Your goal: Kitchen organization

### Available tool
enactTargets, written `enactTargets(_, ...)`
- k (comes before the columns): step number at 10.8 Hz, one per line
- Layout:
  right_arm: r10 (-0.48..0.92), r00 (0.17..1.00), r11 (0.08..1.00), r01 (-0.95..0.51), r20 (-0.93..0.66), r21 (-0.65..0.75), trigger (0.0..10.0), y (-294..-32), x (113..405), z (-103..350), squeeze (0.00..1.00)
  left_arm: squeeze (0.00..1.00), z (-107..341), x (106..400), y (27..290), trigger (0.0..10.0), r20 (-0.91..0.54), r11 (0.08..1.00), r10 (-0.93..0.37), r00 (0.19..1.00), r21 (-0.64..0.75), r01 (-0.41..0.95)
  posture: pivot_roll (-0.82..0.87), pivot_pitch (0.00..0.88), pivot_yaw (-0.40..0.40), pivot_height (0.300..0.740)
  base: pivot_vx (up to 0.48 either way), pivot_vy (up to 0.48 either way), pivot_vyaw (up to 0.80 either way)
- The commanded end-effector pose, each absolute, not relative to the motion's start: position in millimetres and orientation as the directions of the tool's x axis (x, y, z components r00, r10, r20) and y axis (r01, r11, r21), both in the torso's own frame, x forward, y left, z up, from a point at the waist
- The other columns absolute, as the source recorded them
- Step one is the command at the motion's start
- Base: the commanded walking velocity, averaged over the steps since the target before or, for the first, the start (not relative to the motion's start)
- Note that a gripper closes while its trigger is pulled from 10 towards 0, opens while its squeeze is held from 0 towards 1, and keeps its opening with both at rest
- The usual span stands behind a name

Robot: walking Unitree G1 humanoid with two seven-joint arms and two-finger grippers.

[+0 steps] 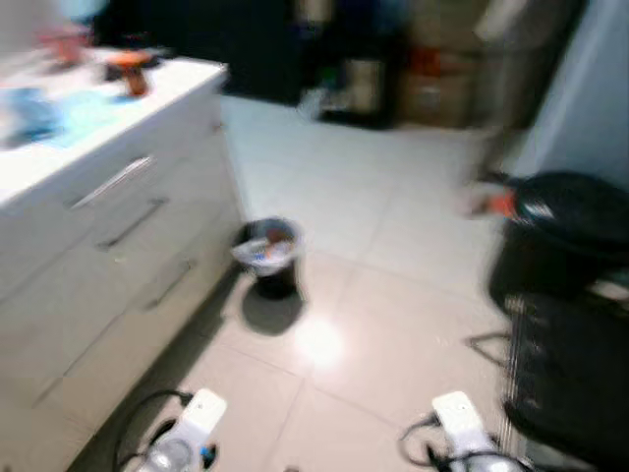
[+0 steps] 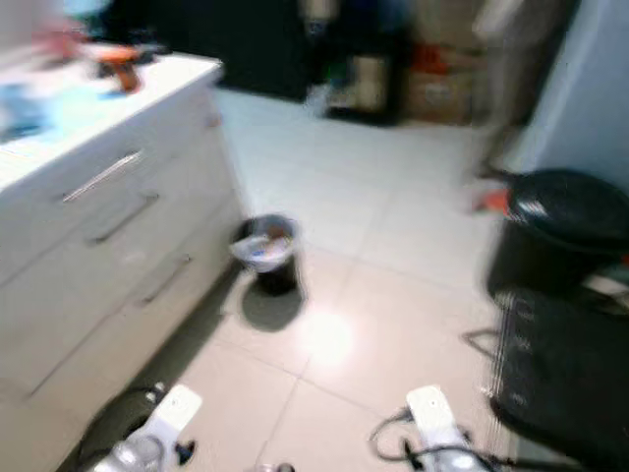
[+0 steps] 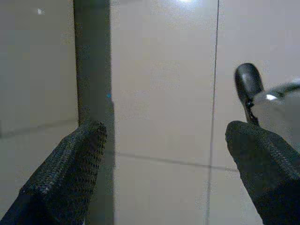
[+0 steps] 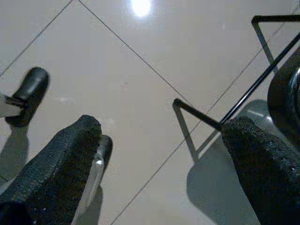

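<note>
Both arms hung low and idle: the left claw (image 3: 164,168) and the right claw (image 4: 159,164) each had fingers spread wide over bare floor tiles, holding nothing. What the kitchen tidying would take up was not settled. The likeliest things were the blurred items on the white tabletop (image 1: 147,98) above the drawers: an orange-and-dark object (image 1: 133,71) near its far corner and something pale blue (image 1: 34,113) nearer. Blur hid their make, so weight and grip points could not be judged; they looked small and probably light. A small lined waste bin (image 1: 267,251) stood on the floor just beside the drawer fronts. Across the floor from the bin sat a black lidded bin (image 1: 565,231), with a black wire-framed stand (image 4: 220,119) near the right claw, which might snag it.
</note>
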State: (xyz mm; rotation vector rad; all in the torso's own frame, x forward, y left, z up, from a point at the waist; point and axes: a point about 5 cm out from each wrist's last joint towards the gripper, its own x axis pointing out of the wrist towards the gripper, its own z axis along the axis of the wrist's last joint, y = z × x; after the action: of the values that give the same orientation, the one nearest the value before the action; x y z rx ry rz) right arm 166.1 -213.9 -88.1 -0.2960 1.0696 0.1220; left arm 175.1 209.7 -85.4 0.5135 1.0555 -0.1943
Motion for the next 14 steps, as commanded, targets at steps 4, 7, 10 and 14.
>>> enactTargets(4, 0.015, 0.562, 0.985, -0.149, -0.827, -0.084, 10.0, -204.9, 170.8, -85.7, 0.00, 0.00, -83.1, 175.8, 212.3, 10.0, -0.830, 0.955, 0.057, 0.554, 0.208, 0.213, -0.01, 0.000, 0.038, 0.740, 0.000, 0.000, 0.78)
enactTargets(7, 0.082, 0.661, 0.996, -0.075, -0.746, 0.042, 10.0, -195.5, 186.6, -76.9, 0.00, 0.00, -81.1, 177.2, 211.0, 10.0, -0.792, 0.987, 0.045, 0.609, 0.130, 0.095, -0.01, 0.000, 0.037, 0.740, 0.000, 0.000, 0.78)
enactTargets(10, 0.177, 0.858, 0.982, -0.125, -0.482, 0.138, 10.0, -157.3, 284.7, -10.1, 0.00, 0.00, -15.4, 280.5, 172.5, 10.0, -0.518, 0.983, -0.051, 0.854, 0.126, 0.136, -0.02, 0.000, 0.037, 0.740, 0.000, 0.000, 0.77)
enactTargets(14, 0.231, 0.902, 0.972, -0.197, -0.365, 0.128, 10.0, -141.5, 299.6, 13.4, 0.00, 0.00, 28.8, 308.6, 168.6, 10.0, -0.244, 0.977, -0.045, 0.969, 0.193, 0.094, 0.00, 0.000, 0.033, 0.740, 0.000, 0.000, 0.77)
